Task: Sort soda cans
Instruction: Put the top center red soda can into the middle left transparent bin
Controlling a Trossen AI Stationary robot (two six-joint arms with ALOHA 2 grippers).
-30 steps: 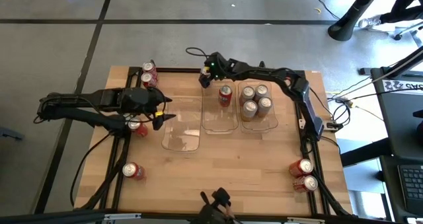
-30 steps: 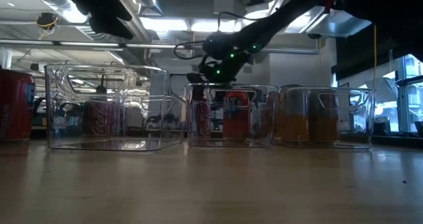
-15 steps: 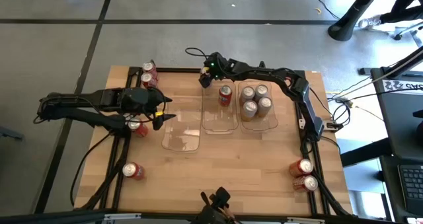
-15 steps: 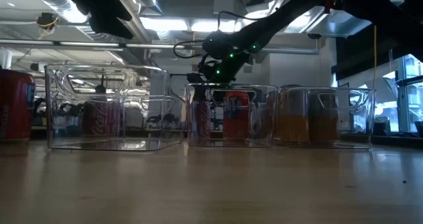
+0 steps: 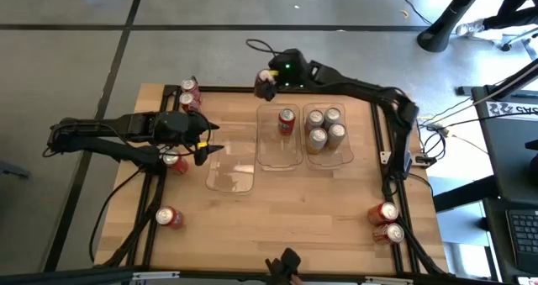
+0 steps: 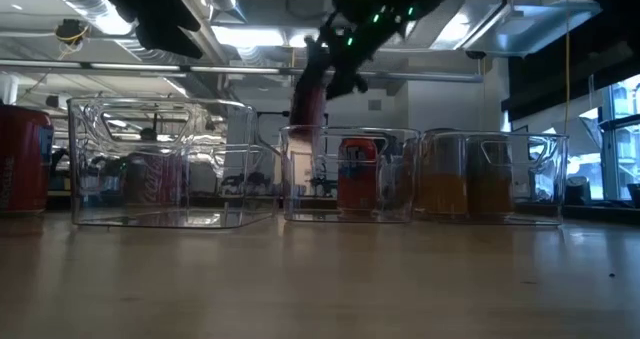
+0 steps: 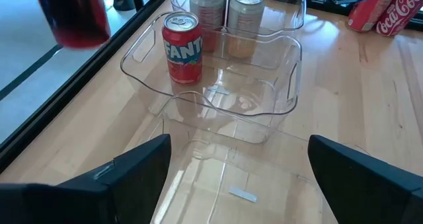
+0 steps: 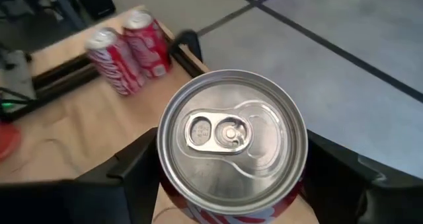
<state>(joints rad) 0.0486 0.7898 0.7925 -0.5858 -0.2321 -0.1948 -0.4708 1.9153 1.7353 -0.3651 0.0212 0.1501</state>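
My right gripper [image 5: 271, 76] hangs above the table's far edge, shut on a red soda can [image 8: 231, 141] with a silver top. That can also shows high in the low view [image 6: 308, 94]. My left gripper [image 5: 212, 148] hovers open over the left clear tray [image 5: 231, 180]. The middle tray [image 5: 280, 155] holds one red can [image 7: 182, 47] standing upright. The right tray [image 5: 329, 157] holds several gold cans [image 5: 324, 127]. Loose red cans [image 5: 174, 160] lie at the far left [image 5: 189, 94], under my left arm, near left [image 5: 169, 218] and near right [image 5: 385, 222]. My right gripper pinches the red can by its side wall just below the top rim [image 8: 165, 178], one finger [image 8: 135, 174] on each side. The fingers slant down from the table's right. The can stays upright, top up, lifted clear of the table and above the trays' rims.
The three clear trays stand side by side at the table's middle. Black rails [image 5: 387, 176] run along the table's edges. Cables [image 5: 252, 45] hang past the far edge. Bare wood [image 5: 311, 209] stretches between the trays and the near edge.
My right gripper has risen and drawn slightly toward the table's far edge, taking the red can with it. The can stood on the table just beyond the middle tray's far left corner; now it hangs upright, clear of the table.
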